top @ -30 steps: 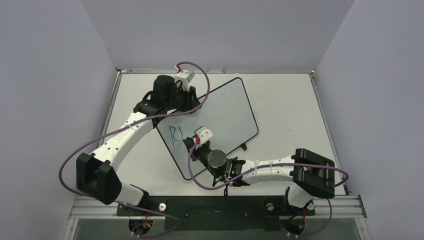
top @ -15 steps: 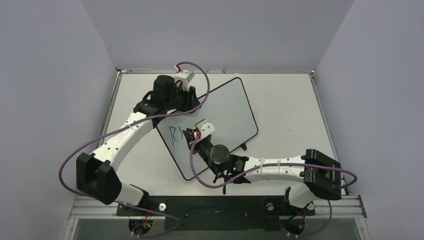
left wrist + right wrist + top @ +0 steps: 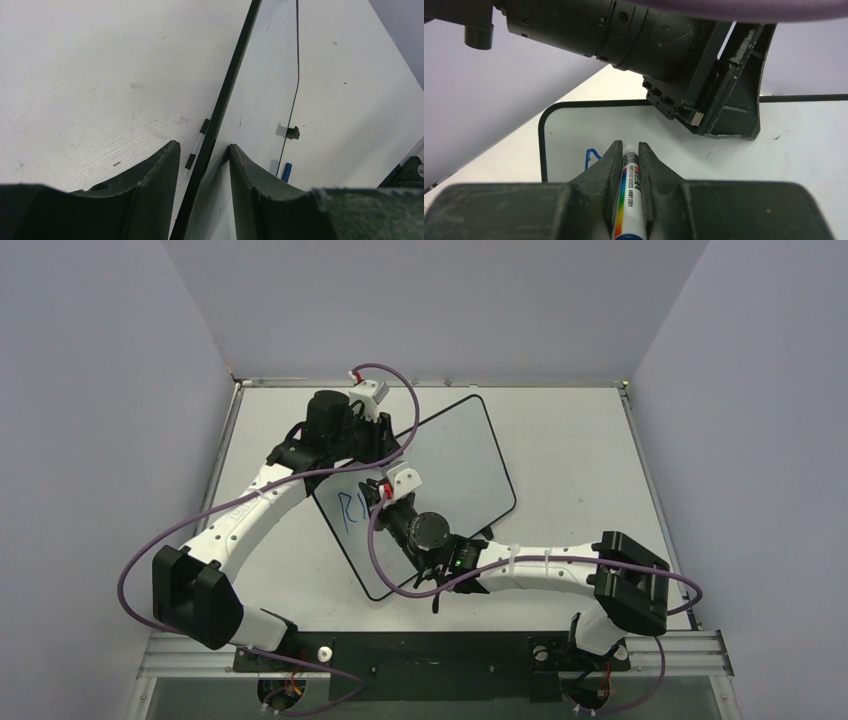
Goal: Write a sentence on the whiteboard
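The whiteboard point(image 3: 455, 455) lies slanted across the table, white with a thin black frame. Blue handwritten letters of the sentence point(image 3: 349, 510), roughly "Ri", stand on its left part. My left gripper point(image 3: 388, 445) is at the board's far left edge. In the left wrist view its jaws point(image 3: 202, 145) straddle the black frame point(image 3: 220, 112) and are shut on the whiteboard. My right gripper point(image 3: 383, 498) is over the board just right of the letters, shut on a white marker point(image 3: 630, 175) with a rainbow stripe. The marker tip points at the board point(image 3: 674, 145) beside a blue stroke point(image 3: 591, 155).
The white table point(image 3: 570, 440) is walled on three sides. One black foot of the board point(image 3: 292, 132) rests on it, with a small blue piece point(image 3: 286, 172) close by. The left arm's wrist point(image 3: 724, 100) hangs over the board's far edge, just ahead of the marker.
My right gripper has lifted the marker higher above the board and slightly toward the far side. The left arm and the board have stayed put.
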Available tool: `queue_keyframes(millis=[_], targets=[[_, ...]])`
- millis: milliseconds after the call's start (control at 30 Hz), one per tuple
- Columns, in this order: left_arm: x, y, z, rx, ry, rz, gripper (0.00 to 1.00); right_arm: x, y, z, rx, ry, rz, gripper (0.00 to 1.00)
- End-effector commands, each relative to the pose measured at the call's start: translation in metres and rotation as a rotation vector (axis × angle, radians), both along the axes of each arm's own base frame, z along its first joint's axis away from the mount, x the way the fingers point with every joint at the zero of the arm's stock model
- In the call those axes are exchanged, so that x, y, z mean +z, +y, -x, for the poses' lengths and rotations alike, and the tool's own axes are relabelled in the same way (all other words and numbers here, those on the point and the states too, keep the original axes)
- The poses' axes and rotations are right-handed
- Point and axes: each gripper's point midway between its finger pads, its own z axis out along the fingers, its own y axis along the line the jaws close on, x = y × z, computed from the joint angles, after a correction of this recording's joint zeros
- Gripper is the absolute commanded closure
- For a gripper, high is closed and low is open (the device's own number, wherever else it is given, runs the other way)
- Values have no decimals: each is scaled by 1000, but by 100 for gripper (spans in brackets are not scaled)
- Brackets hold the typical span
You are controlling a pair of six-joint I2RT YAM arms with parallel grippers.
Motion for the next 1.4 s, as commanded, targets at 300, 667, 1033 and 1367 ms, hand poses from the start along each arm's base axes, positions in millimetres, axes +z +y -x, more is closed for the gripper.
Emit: queue_keyframes(millis=[300,667,1033,1367], targets=[[49,4,-13,37,-162,45,100,12,16,-6,34,-6,-36,100],[48,3,-13,35,-160,45,100,-5,12,-11,18,23,-23,100],[48,4,-13,35,-160,44,100,-16,4,-12,-8,38,5,100],[47,4,-13,37,-160,42,100,-22,-3,-15,-41,53,38,100]])
